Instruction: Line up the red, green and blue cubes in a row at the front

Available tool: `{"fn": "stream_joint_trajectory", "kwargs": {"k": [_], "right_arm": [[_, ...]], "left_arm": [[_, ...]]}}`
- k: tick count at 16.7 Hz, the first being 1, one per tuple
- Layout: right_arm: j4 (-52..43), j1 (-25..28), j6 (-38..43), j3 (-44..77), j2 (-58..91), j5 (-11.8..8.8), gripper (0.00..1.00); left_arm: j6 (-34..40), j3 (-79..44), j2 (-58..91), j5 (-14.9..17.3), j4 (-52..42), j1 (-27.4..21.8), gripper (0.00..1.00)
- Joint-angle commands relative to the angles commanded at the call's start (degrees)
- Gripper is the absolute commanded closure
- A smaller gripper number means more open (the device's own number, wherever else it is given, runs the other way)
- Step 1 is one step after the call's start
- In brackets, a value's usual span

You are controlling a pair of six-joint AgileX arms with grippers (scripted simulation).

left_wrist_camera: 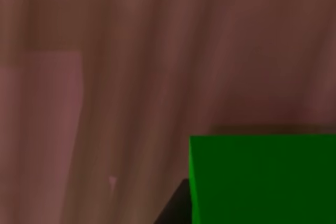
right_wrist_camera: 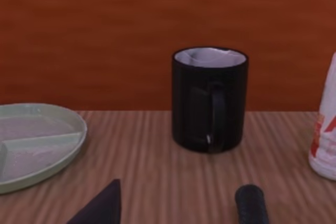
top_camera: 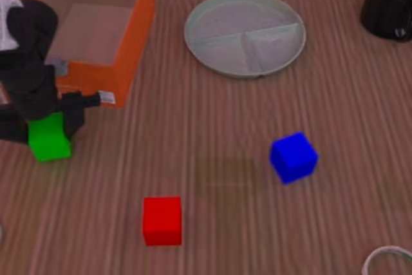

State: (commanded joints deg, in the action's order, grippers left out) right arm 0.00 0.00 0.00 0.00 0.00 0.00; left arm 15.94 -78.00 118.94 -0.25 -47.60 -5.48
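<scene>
Cubes sit well apart on the wooden table (top_camera: 212,114): the green cube (top_camera: 49,138) is at about nine o'clock in the top view, close to the left edge; the red cube (top_camera: 161,221) lies at about seven o'clock near the front edge; and the blue cube (top_camera: 293,156), turned a little askew, rests at about four o'clock from the middle. My left gripper (top_camera: 55,120) is down over the green cube, its dark body covering the cube's far side, just in front of the open orange box (top_camera: 138,37) at ten o'clock. From the left wrist camera the green cube (left_wrist_camera: 262,179) fills the near corner with a dark finger (left_wrist_camera: 176,208) right against its side; whether the fingers are clamped on it or merely straddling it I cannot tell. A round pale divided plate (top_camera: 244,33) lies at twelve o'clock, and a black mug (top_camera: 389,1) stands at two o'clock in the far right corner. My right arm is out of the top view; its wrist camera looks across the table at the black mug (right_wrist_camera: 210,98), the plate's edge (right_wrist_camera: 39,145) and a white cup with red marks (right_wrist_camera: 325,124), and the two dark fingertips (right_wrist_camera: 251,203) at the near edge of that view stand wide apart, with nothing between them
</scene>
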Motion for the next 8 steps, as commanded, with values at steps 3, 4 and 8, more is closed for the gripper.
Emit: {"fn": "stream_joint_trajectory", "kwargs": {"k": [3, 4, 8], "right_arm": [[0.0, 0.0, 0.0, 0.0, 0.0, 0.0, 0.0], [0.0, 0.0, 0.0, 0.0, 0.0, 0.0, 0.0], [0.0, 0.0, 0.0, 0.0, 0.0, 0.0, 0.0]], "left_arm": [[-0.01, -3.65, -2.52, -0.01, -7.09, 0.39, 1.0], [0.05, -4.84, -3.4, -0.02, -9.19, 0.58, 1.0], [0.13, -6.58, -5.04, -0.03, -11.83, 0.91, 1.0]]}}
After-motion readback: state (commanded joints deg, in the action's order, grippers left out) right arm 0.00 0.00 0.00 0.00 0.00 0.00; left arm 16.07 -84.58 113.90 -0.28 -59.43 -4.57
